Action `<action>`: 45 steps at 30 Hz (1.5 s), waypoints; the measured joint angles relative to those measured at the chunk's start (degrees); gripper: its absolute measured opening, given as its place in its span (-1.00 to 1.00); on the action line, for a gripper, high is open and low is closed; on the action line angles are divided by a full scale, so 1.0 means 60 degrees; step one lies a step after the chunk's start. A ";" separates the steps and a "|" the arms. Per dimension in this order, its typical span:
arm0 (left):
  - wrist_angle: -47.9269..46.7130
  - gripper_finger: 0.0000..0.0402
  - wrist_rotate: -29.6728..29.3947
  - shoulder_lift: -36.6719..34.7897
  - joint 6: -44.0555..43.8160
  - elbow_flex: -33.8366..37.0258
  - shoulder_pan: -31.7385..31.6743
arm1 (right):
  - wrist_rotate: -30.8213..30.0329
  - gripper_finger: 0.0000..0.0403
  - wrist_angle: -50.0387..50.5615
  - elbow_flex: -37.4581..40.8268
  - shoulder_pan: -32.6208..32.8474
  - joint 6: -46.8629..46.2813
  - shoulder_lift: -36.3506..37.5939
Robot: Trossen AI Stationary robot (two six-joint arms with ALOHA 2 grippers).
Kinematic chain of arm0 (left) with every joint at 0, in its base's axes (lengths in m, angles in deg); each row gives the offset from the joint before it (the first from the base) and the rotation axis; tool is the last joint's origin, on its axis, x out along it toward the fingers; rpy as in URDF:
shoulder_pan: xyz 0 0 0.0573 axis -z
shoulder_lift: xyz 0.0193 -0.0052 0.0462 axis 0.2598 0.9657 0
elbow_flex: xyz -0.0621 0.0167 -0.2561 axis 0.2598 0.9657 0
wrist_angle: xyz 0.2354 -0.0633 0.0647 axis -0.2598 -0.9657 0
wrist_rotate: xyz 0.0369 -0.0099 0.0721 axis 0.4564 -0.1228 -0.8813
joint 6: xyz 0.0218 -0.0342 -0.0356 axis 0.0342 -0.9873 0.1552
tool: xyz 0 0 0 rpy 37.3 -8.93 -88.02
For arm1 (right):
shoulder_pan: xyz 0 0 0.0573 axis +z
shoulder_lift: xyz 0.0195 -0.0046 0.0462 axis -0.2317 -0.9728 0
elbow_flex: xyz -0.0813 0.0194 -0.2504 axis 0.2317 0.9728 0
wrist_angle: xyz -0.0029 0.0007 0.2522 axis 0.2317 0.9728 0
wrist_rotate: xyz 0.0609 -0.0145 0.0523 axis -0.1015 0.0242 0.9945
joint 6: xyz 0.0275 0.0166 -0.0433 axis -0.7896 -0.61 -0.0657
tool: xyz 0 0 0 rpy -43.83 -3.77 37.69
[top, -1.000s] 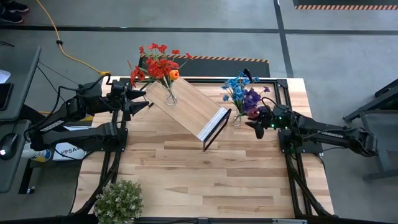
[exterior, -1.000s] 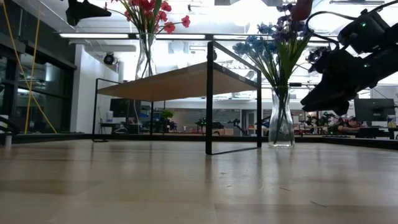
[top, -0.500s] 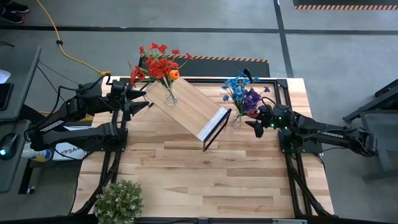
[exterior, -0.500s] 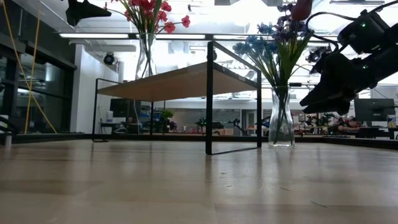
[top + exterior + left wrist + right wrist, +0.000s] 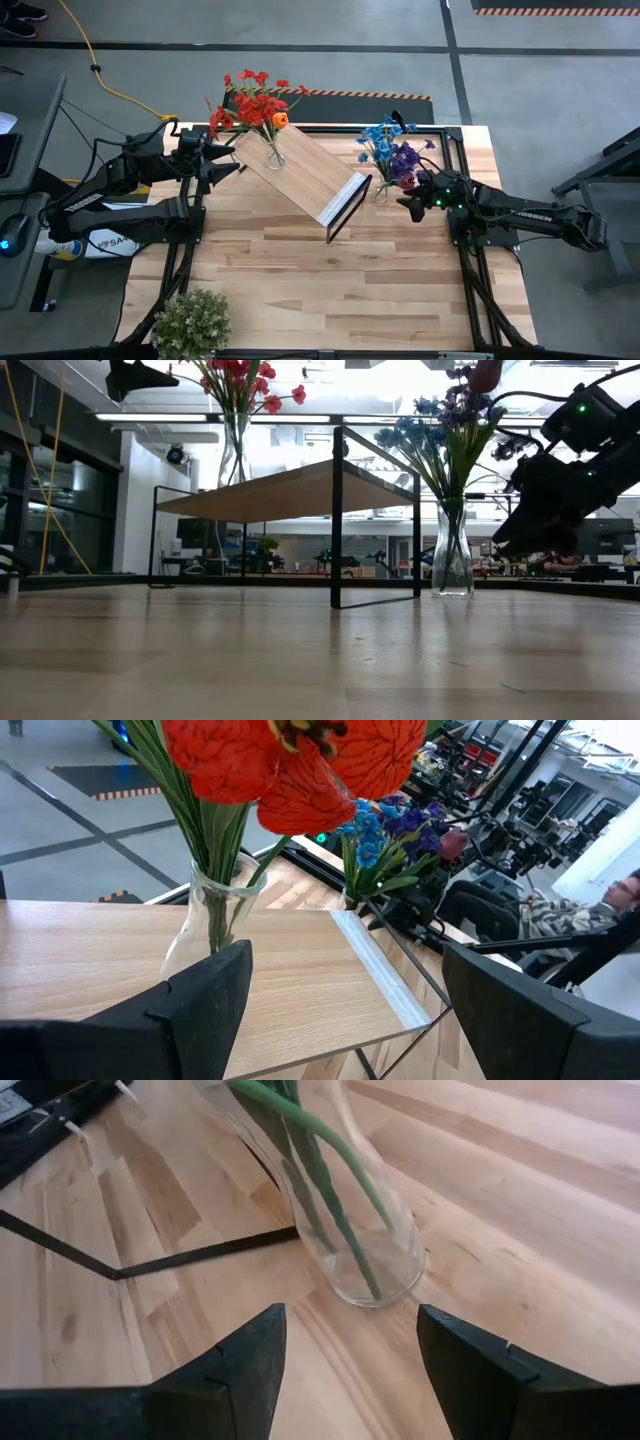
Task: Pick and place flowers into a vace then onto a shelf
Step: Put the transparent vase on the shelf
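Black R gripper (image 5: 411,203) open beside vase (image 5: 381,192)

The tabletop (image 5: 340,270) is light wood in slats, smooth with a soft sheen. The shelf (image 5: 300,178) has a pale wood board on a thin black metal frame. Both vases (image 5: 345,1200) are clear, glossy glass. The gripper fingers (image 5: 240,1370) look like matt black plastic.

Readable text is limited. The right arm (image 5: 530,214) carries a line of white lettering on its link, too small to make out. A white label (image 5: 105,243) under the left arm shows partial dark letters, "SA". No other markings are legible.
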 joint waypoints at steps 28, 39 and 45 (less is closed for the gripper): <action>-0.0160 0.78 -0.0004 0.0002 0.0197 0.0000 0.0004 | -0.1088 0.07 0.1574 -0.0015 0.4624 -0.3798 0.0000; -0.0153 0.78 -0.0004 0.0001 0.0186 0.0003 0.0002 | -0.4618 0.07 0.0955 -0.0002 0.5179 -0.3795 0.0004; -0.0153 0.78 -0.0004 0.0002 0.0186 0.0004 0.0000 | -0.5805 0.07 -0.0145 -0.0002 0.5179 -0.3188 0.0004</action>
